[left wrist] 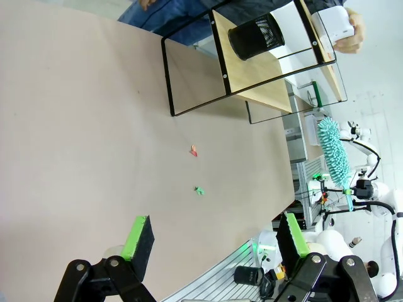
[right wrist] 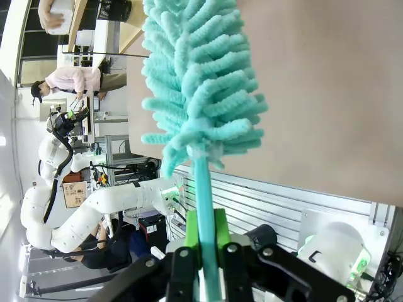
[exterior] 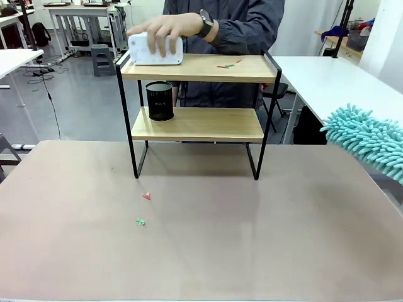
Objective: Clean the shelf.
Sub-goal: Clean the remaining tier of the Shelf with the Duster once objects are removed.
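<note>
Clamping the thin handle of a fluffy teal duster [right wrist: 195, 82], the right gripper [right wrist: 206, 238] is clenched on it, head pointing away from the wrist; in the front view the duster [exterior: 368, 138] pokes in from the right edge, off the table's [exterior: 252, 251] right side, well apart from the shelf [exterior: 208, 124] and about level with its lower board; no contact with the shelf.

Shelf stands upright at the far middle of the table, in front of the person; black mesh cup [exterior: 159, 100] sits on the lower board, left end; person's hand [exterior: 167, 28] holds a white box [exterior: 155, 49] at the left end of the top board; small red and green scraps [exterior: 228, 64] lie on the top board, right of middle.

Left gripper [left wrist: 213, 231] is released, jaws wide, nothing between them, hovering above the near table edge; shelf [left wrist: 261, 82] is far ahead of it across the table.

Red scrap [exterior: 147, 196] and green scrap [exterior: 140, 221] lie on the table, in front of the shelf's left leg, near each other.
</note>
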Controlling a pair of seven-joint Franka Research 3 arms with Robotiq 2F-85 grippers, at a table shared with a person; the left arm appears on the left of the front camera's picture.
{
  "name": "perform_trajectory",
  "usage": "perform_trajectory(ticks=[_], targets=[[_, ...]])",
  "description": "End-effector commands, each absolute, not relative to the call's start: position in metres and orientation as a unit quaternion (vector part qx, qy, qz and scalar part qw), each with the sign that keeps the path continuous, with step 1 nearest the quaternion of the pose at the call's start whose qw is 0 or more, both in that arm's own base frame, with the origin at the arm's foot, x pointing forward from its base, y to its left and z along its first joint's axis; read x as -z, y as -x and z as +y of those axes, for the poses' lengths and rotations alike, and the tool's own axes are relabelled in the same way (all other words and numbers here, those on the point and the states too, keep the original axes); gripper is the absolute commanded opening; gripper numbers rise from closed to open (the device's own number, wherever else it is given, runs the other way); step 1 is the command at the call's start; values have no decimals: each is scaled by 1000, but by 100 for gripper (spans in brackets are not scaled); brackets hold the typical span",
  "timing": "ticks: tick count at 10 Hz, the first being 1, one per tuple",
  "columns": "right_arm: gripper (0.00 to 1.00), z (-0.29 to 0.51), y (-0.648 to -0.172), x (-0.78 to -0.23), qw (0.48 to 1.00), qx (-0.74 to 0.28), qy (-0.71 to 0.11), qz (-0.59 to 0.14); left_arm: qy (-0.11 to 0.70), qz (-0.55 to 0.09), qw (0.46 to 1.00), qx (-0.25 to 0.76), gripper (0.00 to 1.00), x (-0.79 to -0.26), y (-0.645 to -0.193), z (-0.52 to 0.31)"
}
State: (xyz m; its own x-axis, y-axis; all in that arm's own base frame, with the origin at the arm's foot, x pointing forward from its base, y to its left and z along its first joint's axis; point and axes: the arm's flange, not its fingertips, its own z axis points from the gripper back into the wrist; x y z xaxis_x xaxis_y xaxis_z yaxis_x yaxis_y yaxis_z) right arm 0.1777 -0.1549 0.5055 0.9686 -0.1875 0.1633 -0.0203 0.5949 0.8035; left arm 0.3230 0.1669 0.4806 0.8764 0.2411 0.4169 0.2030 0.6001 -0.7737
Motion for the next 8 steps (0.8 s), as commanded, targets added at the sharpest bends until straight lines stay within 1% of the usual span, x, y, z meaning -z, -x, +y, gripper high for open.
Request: perform_trajectory(ticks=[1,3,4,6,8], targets=[[12,-158,-175,-506,886,34,-447,-120,447,-254,857,-1,100,-481,-322,166],[12,-155,-178,-506,885,47,-448,-116,447,-254,857,-1,100,-481,-322,166],[12,-148,-189,-522,889,51,-431,-145,447,-254,857,-1,100,-481,-322,166],[12,-107,-230,-597,921,42,-326,-207,447,-254,857,-1,100,-481,-322,166],[12,-50,-273,-635,943,-7,-260,-206,447,-254,857,-1,100,-481,-322,166]])
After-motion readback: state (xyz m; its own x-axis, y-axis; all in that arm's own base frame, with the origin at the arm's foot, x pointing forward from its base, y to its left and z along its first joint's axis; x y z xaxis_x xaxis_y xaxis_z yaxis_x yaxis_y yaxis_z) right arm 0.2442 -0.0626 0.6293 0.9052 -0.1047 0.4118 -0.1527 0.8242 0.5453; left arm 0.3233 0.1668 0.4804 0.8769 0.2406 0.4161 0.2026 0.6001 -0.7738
